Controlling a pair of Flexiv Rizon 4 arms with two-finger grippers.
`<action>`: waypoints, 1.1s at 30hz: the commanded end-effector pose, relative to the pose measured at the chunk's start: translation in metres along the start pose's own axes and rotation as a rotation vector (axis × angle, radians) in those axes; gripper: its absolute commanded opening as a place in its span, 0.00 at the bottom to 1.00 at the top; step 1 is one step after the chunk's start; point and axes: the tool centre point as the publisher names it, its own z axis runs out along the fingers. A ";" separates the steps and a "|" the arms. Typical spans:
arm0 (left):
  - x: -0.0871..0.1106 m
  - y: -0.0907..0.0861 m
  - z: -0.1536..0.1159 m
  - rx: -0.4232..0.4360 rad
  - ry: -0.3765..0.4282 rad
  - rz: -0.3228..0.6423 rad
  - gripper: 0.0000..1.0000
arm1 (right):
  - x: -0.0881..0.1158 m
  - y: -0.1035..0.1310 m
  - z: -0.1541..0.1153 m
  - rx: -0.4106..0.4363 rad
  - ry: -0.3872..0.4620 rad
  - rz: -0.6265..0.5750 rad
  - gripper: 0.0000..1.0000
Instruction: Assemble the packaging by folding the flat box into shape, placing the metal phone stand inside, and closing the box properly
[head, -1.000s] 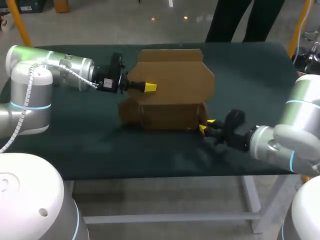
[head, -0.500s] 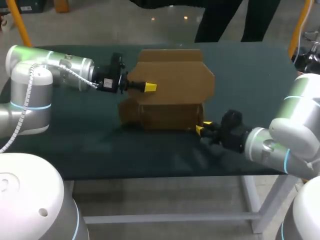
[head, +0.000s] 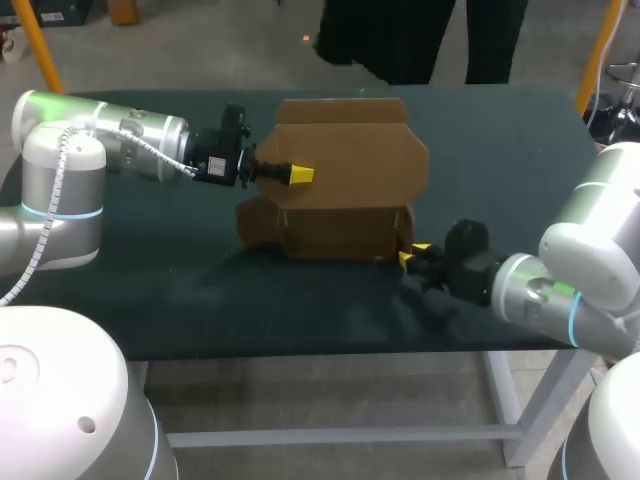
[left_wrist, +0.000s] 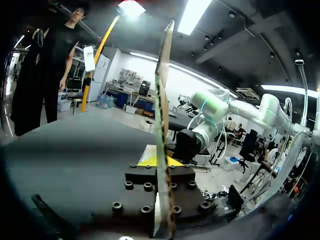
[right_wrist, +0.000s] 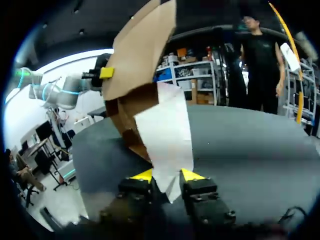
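Left gripper (head: 298, 175) pinches the raised panel edge of the box (head: 350, 150); right gripper (head: 410, 255) is part open around its corner flap.

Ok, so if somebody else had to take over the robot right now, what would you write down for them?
Left pincer: shut on the raised back panel, which shows edge-on between its fingers.
Right pincer: part open around the pale flap at the box's front right corner.
Box: on the table between the two arms, partly folded, top open.
Phone stand: not in view in any picture.
Done: the box is partly shaped.
Left: finish folding, put the stand inside, close the box.
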 end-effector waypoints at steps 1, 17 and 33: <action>-0.001 0.004 0.001 -0.001 0.001 -0.001 0.00 | 0.001 -0.001 -0.011 0.015 -0.051 -0.038 0.35; -0.001 0.004 0.001 -0.001 0.001 -0.001 0.00 | -0.025 -0.011 -0.062 0.032 -0.008 -0.252 0.35; 0.001 0.006 0.004 -0.016 -0.018 0.018 0.00 | -0.073 -0.010 -0.072 0.018 0.022 -0.298 0.35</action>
